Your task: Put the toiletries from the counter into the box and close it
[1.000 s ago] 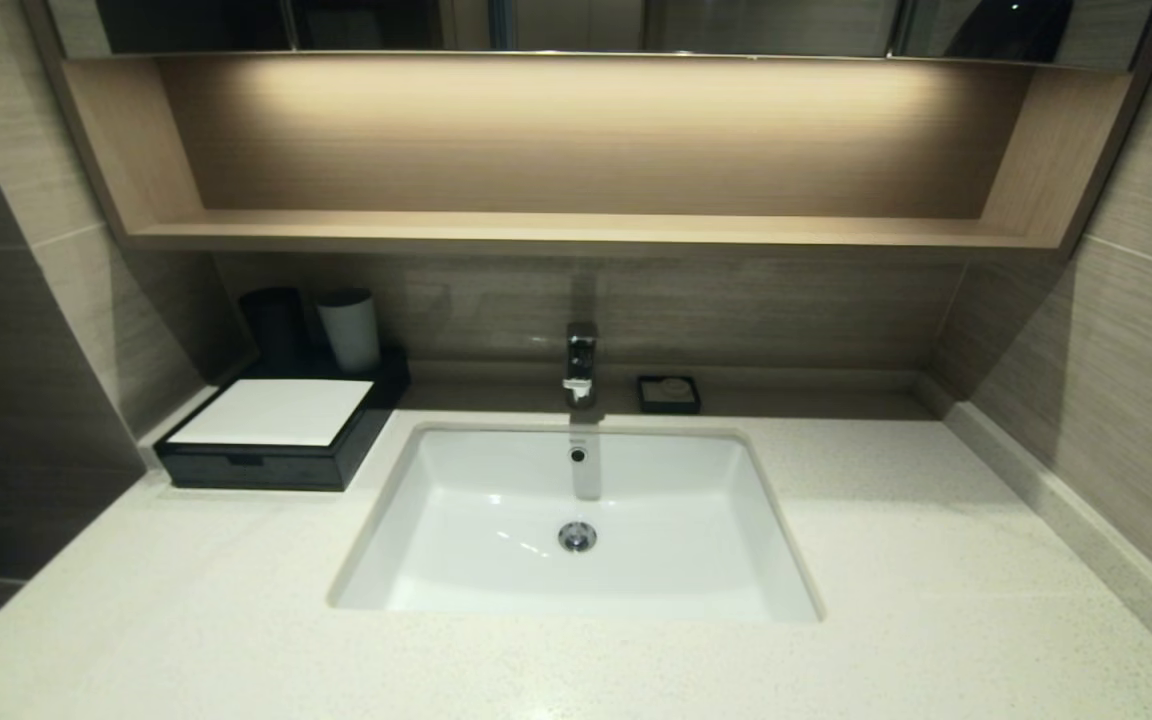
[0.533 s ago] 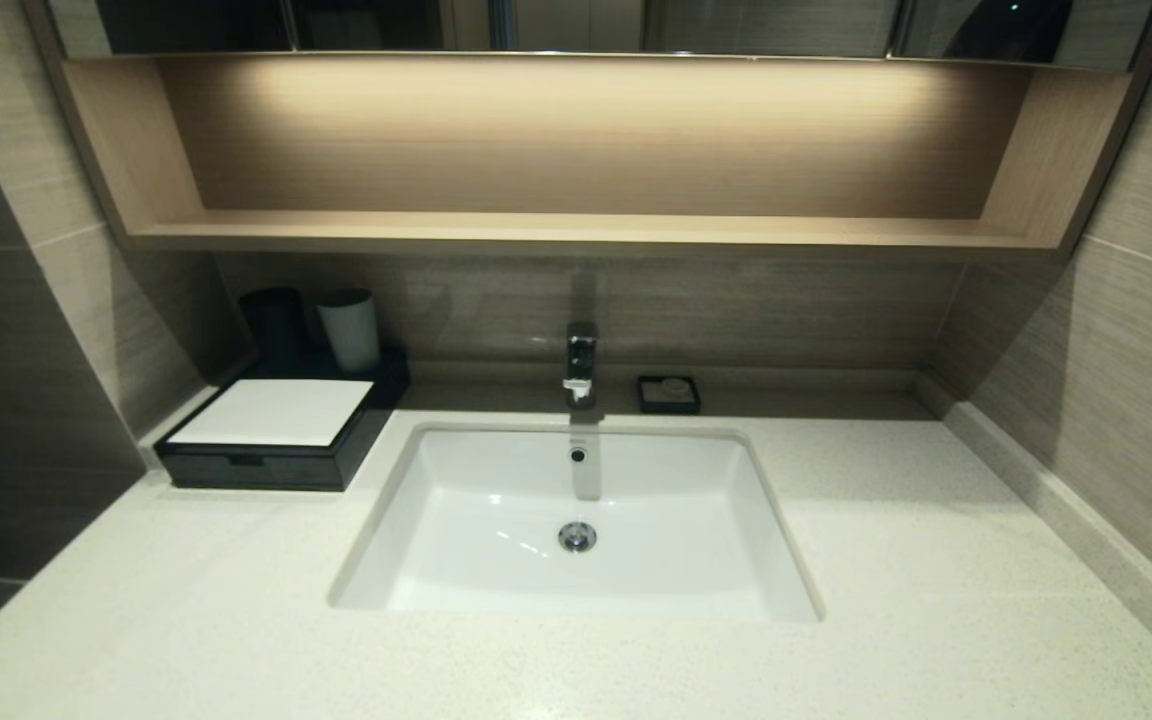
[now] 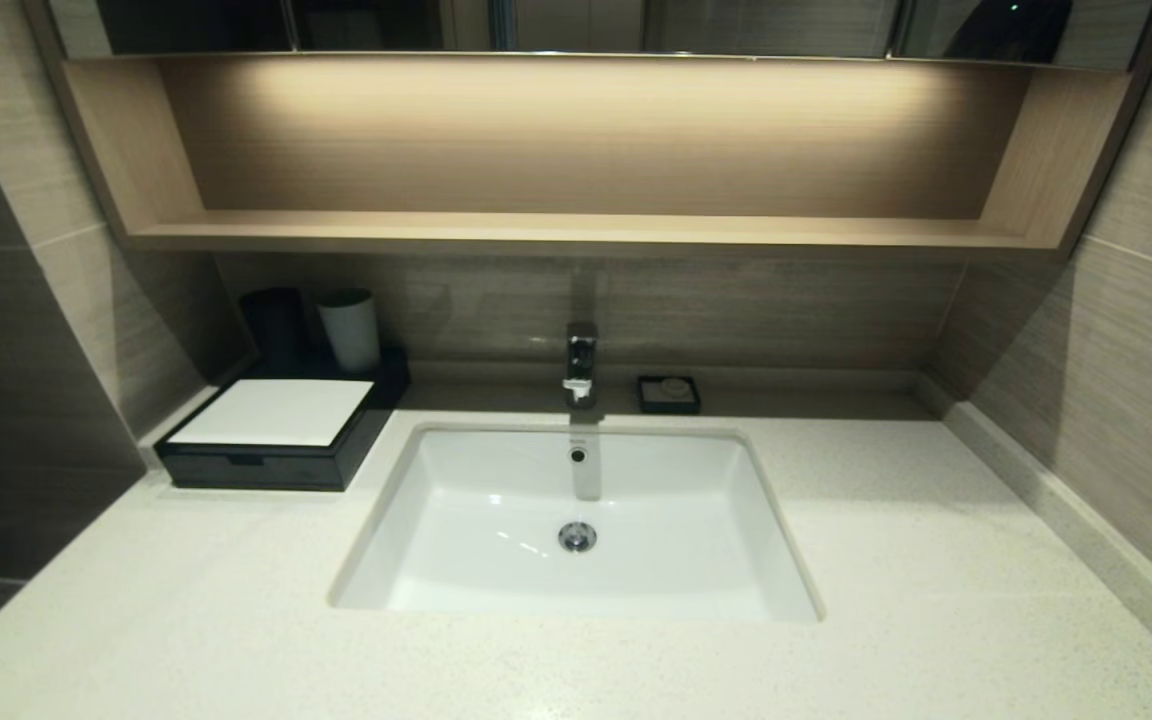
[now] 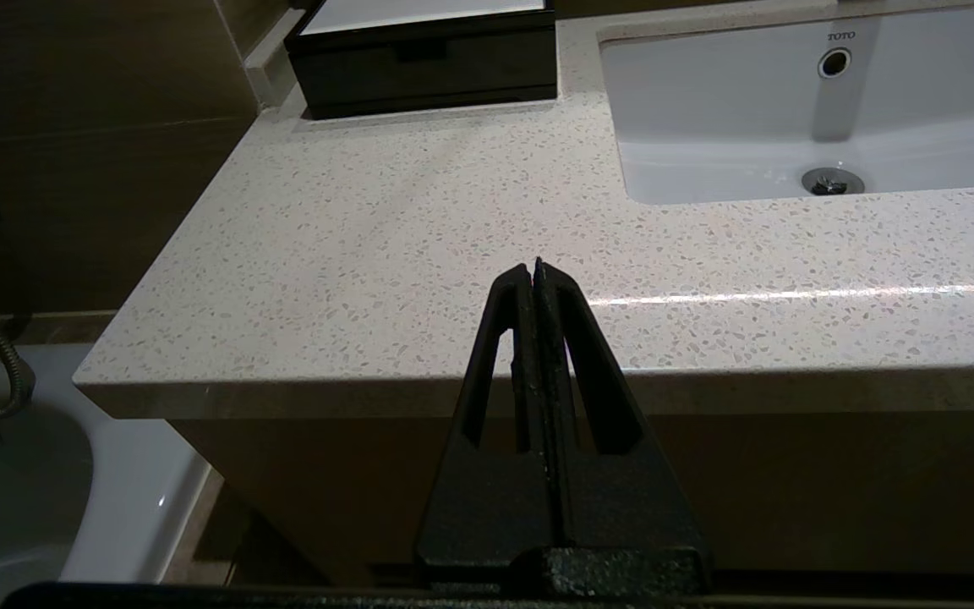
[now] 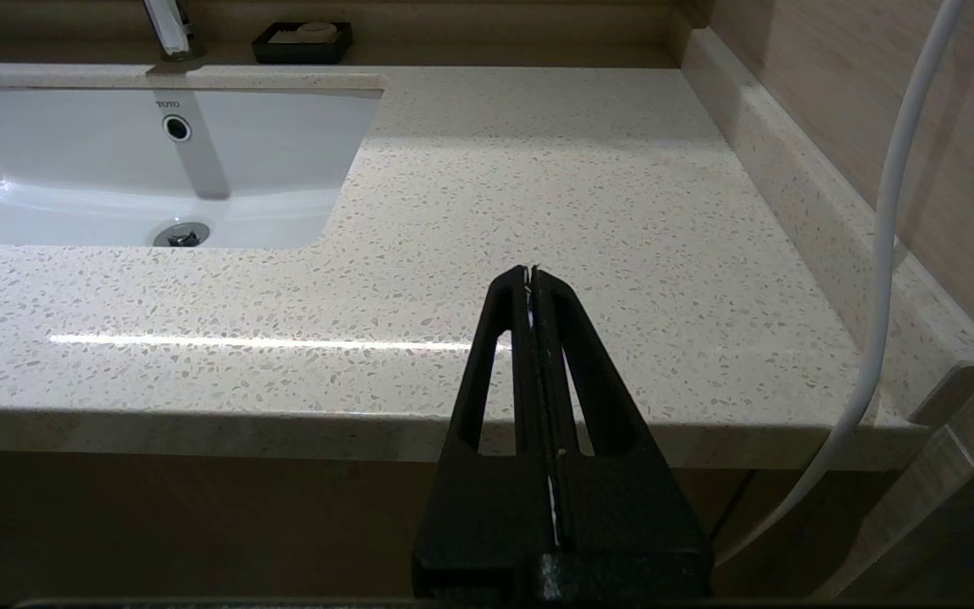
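"TOTO" is printed on the sink's [image 4: 749,127] back wall beside the overflow hole [image 4: 834,62]; no other text is legible.

The speckled cream-white counter [image 3: 186,600] fills the lower half of the head view, with a white rectangular sink [image 3: 496,480] set into its middle. At the left, toward the back, the low black box [image 3: 281,440] with a white top panel rests on the stone, its drawer front flush and shut. A small black soap dish [image 3: 669,394] sits at the centre back, right of the chrome faucet [image 3: 581,362]. No wrapped toiletries show on the counter.
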